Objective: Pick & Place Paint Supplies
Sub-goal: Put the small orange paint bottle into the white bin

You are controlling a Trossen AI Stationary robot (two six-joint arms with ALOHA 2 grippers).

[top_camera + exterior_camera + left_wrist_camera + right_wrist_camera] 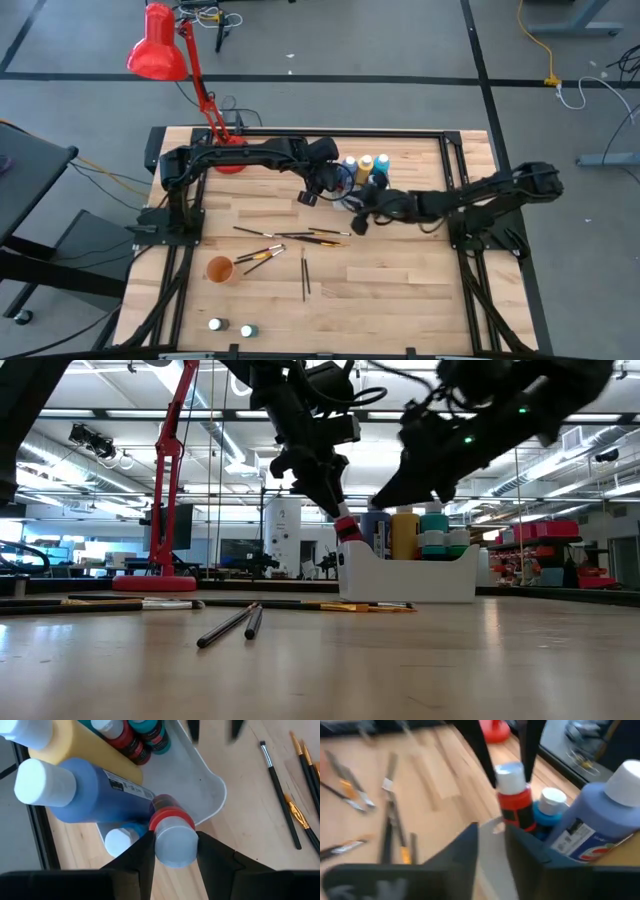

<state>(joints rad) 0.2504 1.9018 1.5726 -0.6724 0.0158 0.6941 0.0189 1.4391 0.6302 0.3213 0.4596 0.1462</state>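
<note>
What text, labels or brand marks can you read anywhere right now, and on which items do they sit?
No text can be read in any view.
Blue bottle: white label with a dark block, print too small and blurred to read.
Red bottle held in the left gripper: dark label band, no legible words.
Right gripper: no markings visible.
Paintbrushes and white tray: no lettering discernible.
</note>
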